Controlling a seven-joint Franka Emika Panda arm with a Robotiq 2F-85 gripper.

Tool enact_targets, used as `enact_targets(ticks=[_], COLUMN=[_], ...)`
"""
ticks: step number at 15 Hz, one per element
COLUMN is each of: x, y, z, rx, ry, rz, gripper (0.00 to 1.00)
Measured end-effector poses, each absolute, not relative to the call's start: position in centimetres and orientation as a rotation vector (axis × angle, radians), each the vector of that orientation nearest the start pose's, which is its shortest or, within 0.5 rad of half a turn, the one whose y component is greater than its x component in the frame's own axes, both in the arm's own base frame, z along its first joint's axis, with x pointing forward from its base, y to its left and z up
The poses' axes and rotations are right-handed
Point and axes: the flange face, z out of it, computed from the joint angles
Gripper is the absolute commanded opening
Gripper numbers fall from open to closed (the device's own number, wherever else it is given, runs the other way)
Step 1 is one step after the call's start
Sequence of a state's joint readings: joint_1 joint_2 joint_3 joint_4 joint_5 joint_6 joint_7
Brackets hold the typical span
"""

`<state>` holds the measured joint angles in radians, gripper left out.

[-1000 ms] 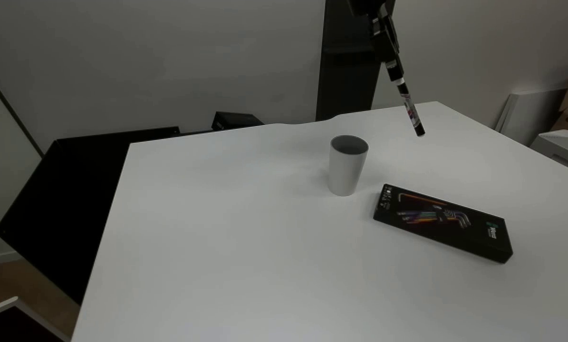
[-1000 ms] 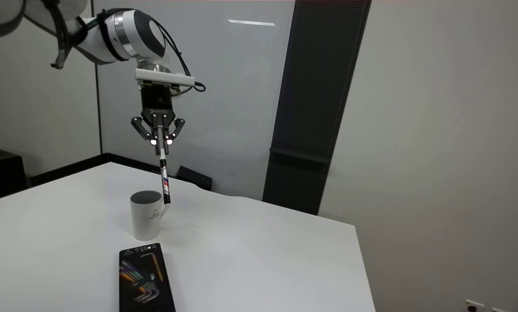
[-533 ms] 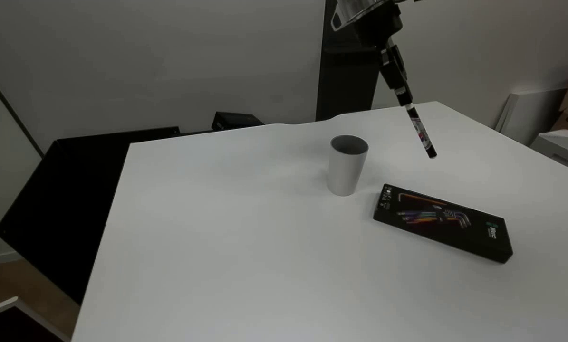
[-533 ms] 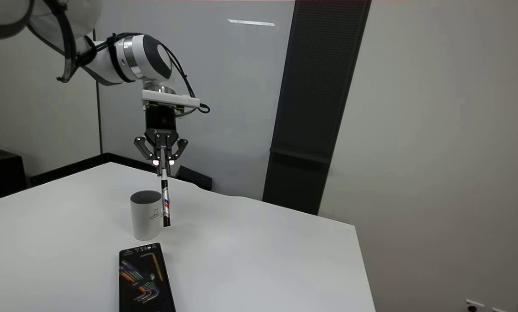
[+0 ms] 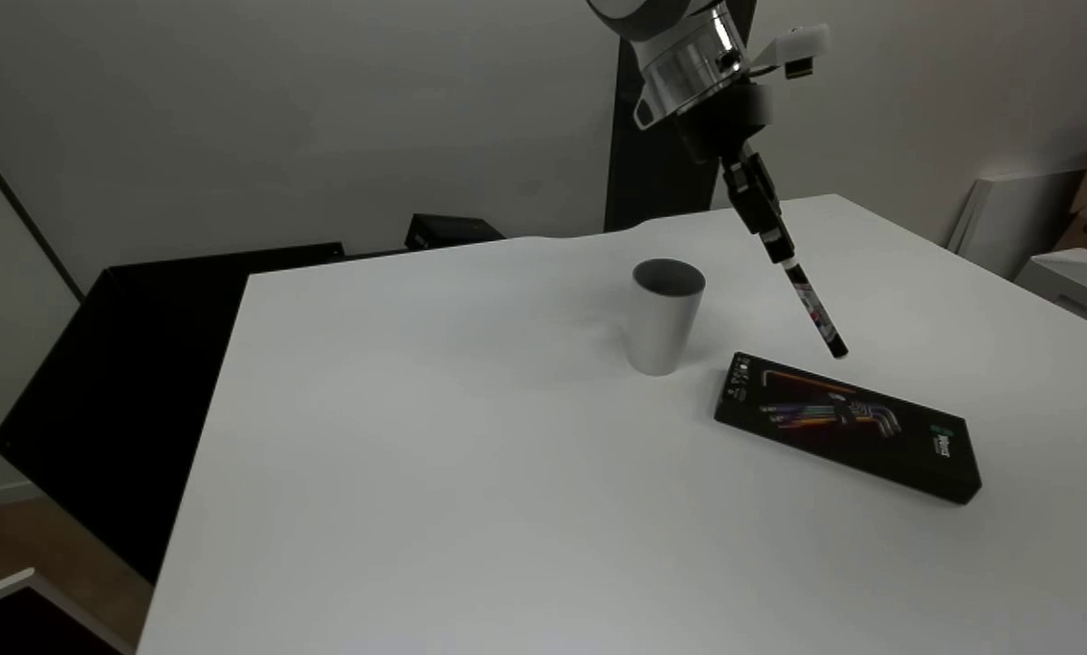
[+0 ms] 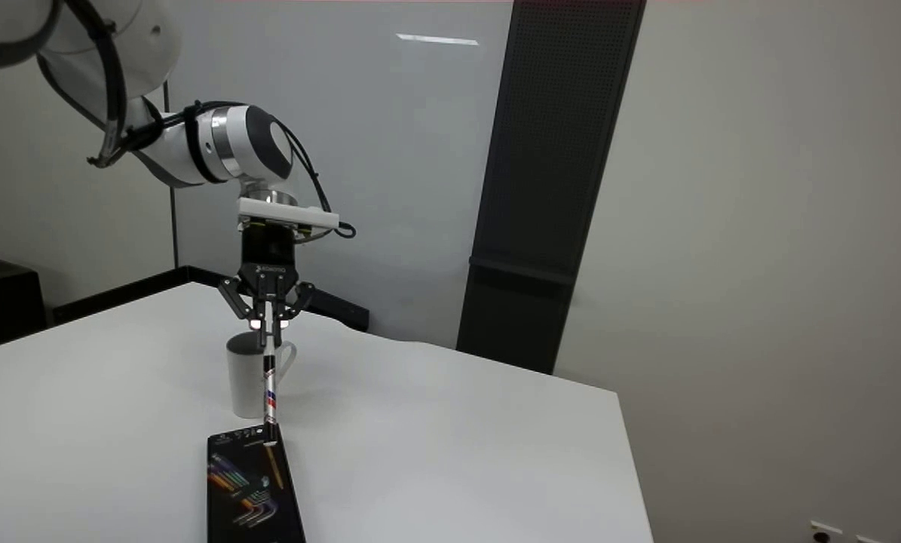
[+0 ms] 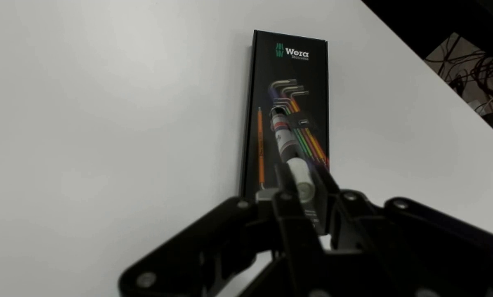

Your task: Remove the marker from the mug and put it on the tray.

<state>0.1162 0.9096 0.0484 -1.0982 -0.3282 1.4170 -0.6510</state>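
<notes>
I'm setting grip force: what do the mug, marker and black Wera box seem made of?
Mug: probably ceramic, satin; its smooth pale wall shows no sharp highlights.
Marker: likely plastic, smooth; printed barrel, gloss unclear.
Black Wera box: probably cardboard, fairly matte; printed face, crisp edges.

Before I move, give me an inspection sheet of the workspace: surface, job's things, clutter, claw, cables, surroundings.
Surface: white tabletop, one edge partly curved.
Mug: light grey, upright on the tabletop.
Black Wera box, apparently the tray: lying flat near the mug.
Marker: out of the mug, dark end down, apart from the box in an exterior view.
Claw: closed on the marker's white end.
Clutter: dark boxy thing beyond the tabletop.
Cables: dark cables along the arm; a cable tangle beyond the tabletop's edge.
Surroundings: pale wall, tall dark panel.
</notes>
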Motion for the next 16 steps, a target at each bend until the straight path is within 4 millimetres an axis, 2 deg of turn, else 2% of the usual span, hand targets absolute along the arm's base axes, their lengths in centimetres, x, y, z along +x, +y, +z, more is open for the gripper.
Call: enact_targets(ticks=[6,16], x=[67.4,64.8], y=[7.1,6.8], z=[20.7,19.1], rx=[-2.754,-2.700], ry=[-1.311,-1.322], rz=[1.127,1.213], gripper=[0.07,0.07])
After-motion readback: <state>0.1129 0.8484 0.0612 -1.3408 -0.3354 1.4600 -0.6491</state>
